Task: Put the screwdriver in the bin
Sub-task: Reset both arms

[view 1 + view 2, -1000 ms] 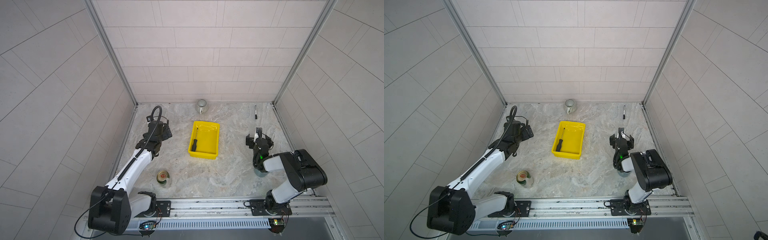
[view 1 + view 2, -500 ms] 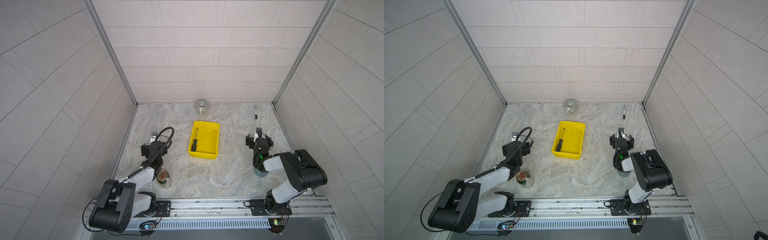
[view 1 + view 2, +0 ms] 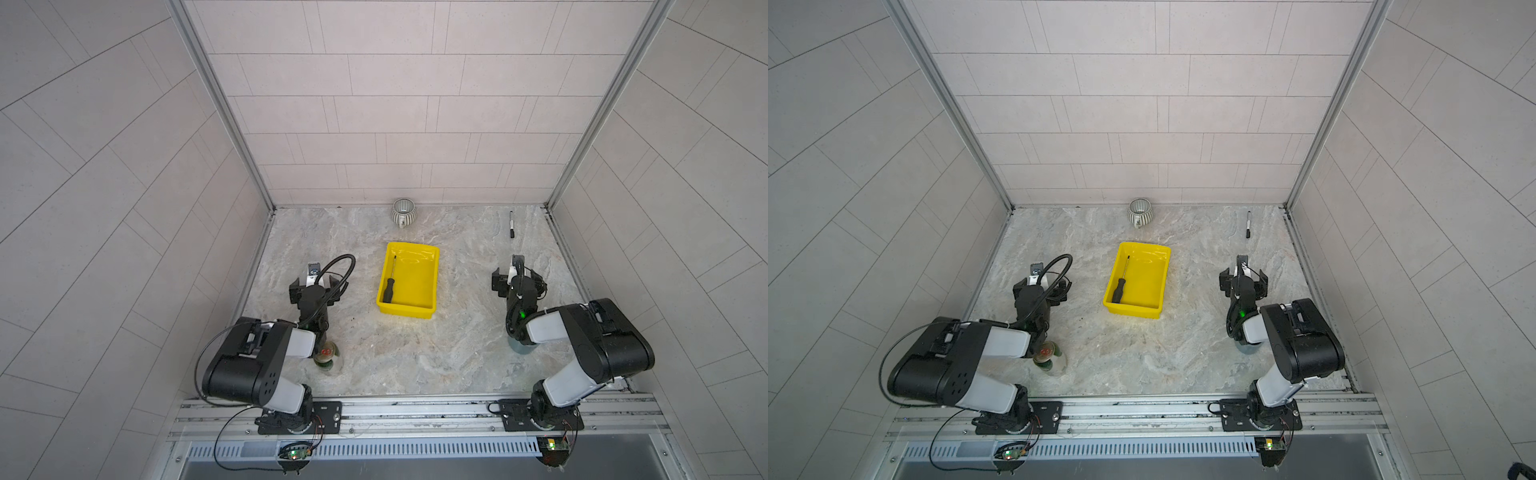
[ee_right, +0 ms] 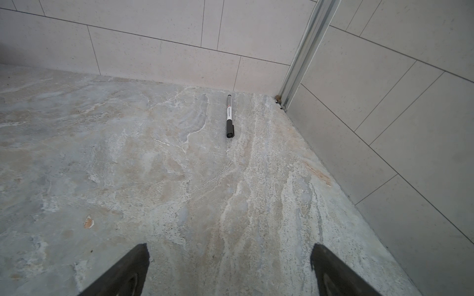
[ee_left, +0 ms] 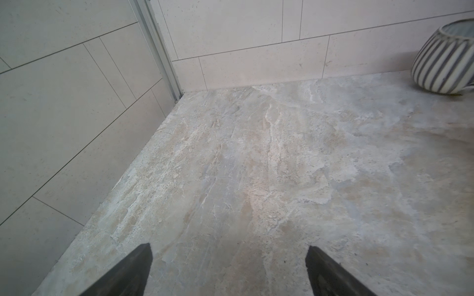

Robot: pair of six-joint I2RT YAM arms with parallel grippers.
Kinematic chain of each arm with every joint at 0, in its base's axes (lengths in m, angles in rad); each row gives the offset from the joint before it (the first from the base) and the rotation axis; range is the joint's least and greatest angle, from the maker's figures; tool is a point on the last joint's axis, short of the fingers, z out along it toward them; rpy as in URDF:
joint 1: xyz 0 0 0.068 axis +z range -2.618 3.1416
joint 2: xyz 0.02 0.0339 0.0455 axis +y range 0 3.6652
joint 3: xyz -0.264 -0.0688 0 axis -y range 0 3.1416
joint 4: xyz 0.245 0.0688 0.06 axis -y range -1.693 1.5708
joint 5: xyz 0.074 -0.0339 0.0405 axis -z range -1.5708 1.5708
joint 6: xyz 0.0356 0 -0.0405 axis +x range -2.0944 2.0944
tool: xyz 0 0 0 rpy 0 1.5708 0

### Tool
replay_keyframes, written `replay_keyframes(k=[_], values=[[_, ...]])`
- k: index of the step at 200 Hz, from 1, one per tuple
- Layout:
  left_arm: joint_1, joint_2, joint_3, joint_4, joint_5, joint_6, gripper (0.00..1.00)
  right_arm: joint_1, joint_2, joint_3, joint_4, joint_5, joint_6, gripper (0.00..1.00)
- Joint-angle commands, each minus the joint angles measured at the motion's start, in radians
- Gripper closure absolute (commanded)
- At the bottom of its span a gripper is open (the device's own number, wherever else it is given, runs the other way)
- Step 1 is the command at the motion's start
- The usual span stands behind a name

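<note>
The screwdriver [image 3: 390,283] lay flat inside the yellow bin [image 3: 417,286], along the wall nearest the left pincer [image 5: 228,246], and with that and the right pincer [image 4: 229,246] both wide and empty, the job looked done, needing only parked arms.

No legible text, label on marker pen [image 4: 229,115], print too small to read

high overhead pair; low wrist views
</note>
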Motion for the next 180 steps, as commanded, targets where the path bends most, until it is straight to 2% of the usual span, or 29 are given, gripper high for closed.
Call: replay_keyframes(k=[1, 27, 41, 86, 180], values=[[0.007, 0.066, -0.002, 0.186, -0.027, -0.004, 0.00, 0.003, 0.002, 0.007, 0.004, 0.005, -0.008, 0.00], [0.010, 0.067, 0.012, 0.166, -0.033, -0.011, 0.00, 0.002, 0.002, 0.007, 0.003, 0.005, -0.009, 0.01], [0.019, 0.050, 0.041, 0.089, -0.017, -0.020, 0.00, 0.002, 0.002, 0.007, 0.003, 0.005, -0.009, 0.00], [0.107, 0.030, 0.183, -0.212, 0.177, -0.071, 0.00, 0.001, 0.002, 0.008, 0.000, 0.002, -0.007, 0.01], [0.120, 0.025, 0.177, -0.206, 0.199, -0.076, 0.00, -0.002, 0.000, 0.010, -0.006, -0.001, -0.005, 0.01]])
